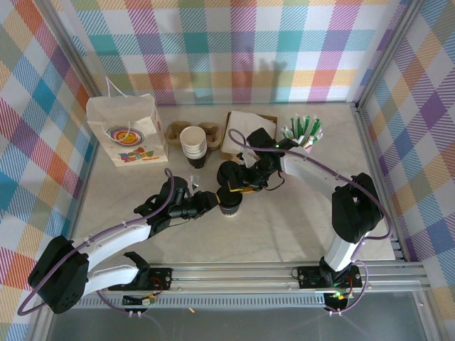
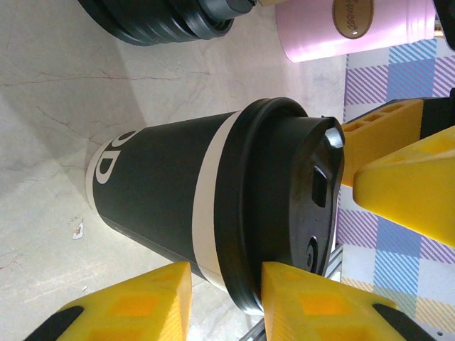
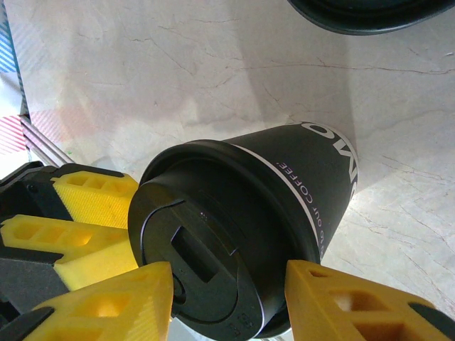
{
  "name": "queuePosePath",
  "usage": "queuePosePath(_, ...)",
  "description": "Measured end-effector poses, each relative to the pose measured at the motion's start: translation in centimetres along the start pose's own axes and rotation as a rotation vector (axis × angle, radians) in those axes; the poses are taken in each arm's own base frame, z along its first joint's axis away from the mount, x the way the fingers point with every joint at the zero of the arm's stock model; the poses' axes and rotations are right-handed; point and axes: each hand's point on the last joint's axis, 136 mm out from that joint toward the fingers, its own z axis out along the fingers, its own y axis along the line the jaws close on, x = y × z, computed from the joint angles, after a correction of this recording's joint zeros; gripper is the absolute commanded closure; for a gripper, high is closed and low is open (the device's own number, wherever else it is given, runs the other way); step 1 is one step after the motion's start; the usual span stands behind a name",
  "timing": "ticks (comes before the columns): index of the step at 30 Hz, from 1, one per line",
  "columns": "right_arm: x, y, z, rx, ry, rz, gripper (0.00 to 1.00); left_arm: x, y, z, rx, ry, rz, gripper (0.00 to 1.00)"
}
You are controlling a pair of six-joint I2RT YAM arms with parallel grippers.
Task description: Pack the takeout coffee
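Mid-table, the small dark paper coffee cup with a black plastic lid (image 1: 229,206) stands upright. My left gripper (image 2: 227,268) and right gripper (image 3: 229,266) both have their fingertips at the edge of its lid, and I cannot tell whether either clamps it. A stack of black lids (image 1: 229,172) crowds in just behind the cup. The printed white paper bag (image 1: 128,131) sits well off to the left.

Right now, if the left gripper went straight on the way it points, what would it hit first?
The left gripper would most likely meet the takeout coffee first, at the rim of its black lid, right off its fingertips. Whether they already touch is unclear.
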Motion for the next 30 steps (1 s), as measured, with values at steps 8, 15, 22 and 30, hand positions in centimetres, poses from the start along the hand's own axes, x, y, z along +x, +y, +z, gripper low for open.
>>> queuePosePath(8,0.01,0.01,0.01,-0.002,0.002,0.001,0.53,0.04,0.01,0.08,0.013,-0.003,0.004,0.7)
queuePosePath(15,-0.09,-0.17,-0.03,-0.001,0.0,0.005,0.53,0.11,-0.08,0.36,0.032,0.001,0.009,0.7)
queuePosePath(22,-0.08,-0.16,0.02,-0.005,0.003,0.004,0.53,0.29,0.11,0.5,0.052,-0.002,0.01,0.7)
queuePosePath(30,-0.01,-0.2,0.09,-0.007,0.006,0.005,0.53,0.47,0.71,0.63,0.054,-0.008,0.0,0.7)
